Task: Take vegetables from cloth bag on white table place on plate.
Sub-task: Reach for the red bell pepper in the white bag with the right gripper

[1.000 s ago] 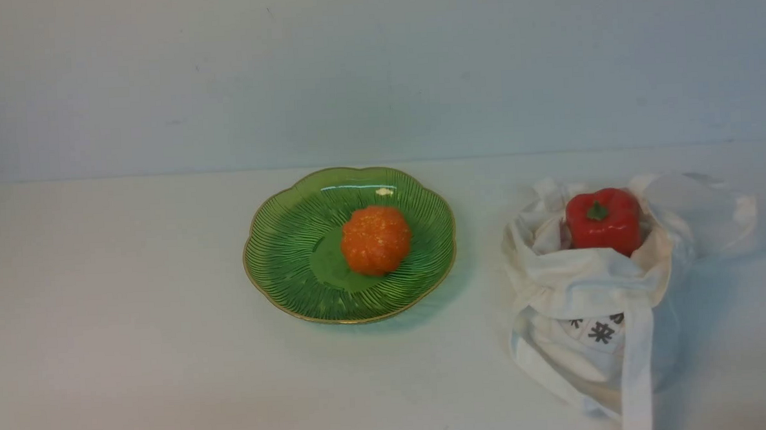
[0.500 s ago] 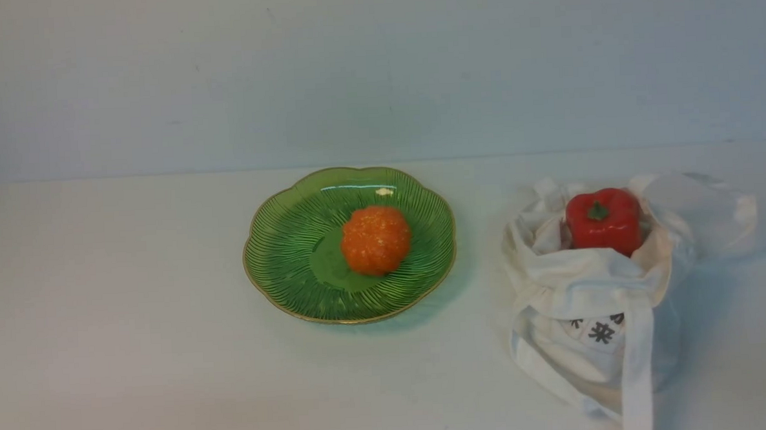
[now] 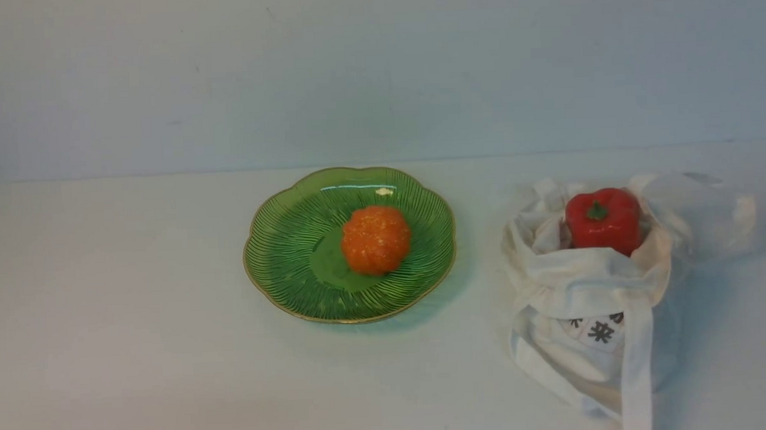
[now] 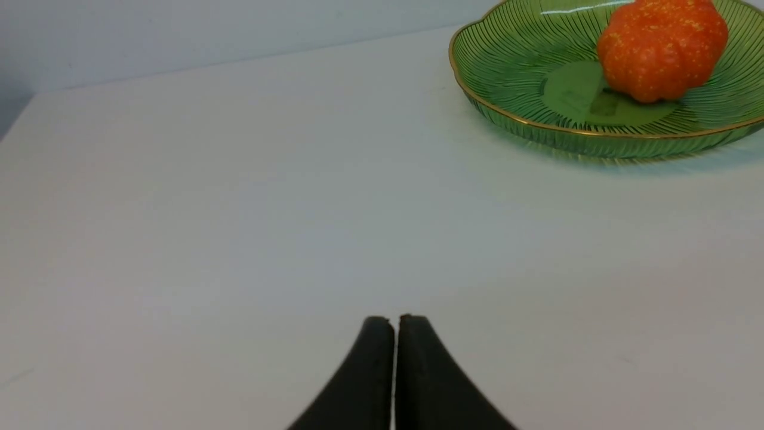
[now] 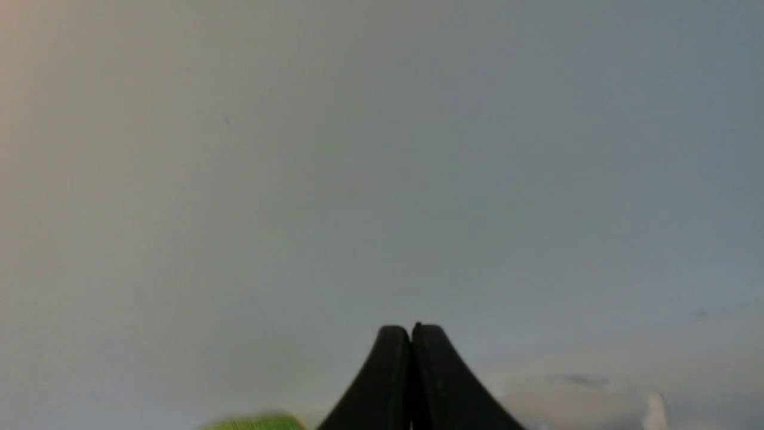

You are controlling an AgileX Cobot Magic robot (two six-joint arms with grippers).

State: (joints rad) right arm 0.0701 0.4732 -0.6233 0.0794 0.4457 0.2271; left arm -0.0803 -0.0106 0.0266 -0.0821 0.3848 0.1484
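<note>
Now the red pepper [image 3: 603, 221] sits in the open mouth of the cloth bag [image 3: 587, 290], at the right of the front view, with its green stem showing. The green plate [image 3: 294, 257] lies at the centre on the white desk [image 3: 135, 316], apart from the bag, and carries an orange bumpy ball [image 3: 375, 239]. The left pincer [image 4: 395, 319] is pressed together and holds nothing. The right pincer [image 5: 410, 328] is also pressed together and empty.

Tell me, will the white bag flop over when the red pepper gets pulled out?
Probably it sags: the cloth bag is crumpled and folded at its mouth. Its loose strap could drag along. The red pepper looks glossy, so it may slip in a grip.
</note>
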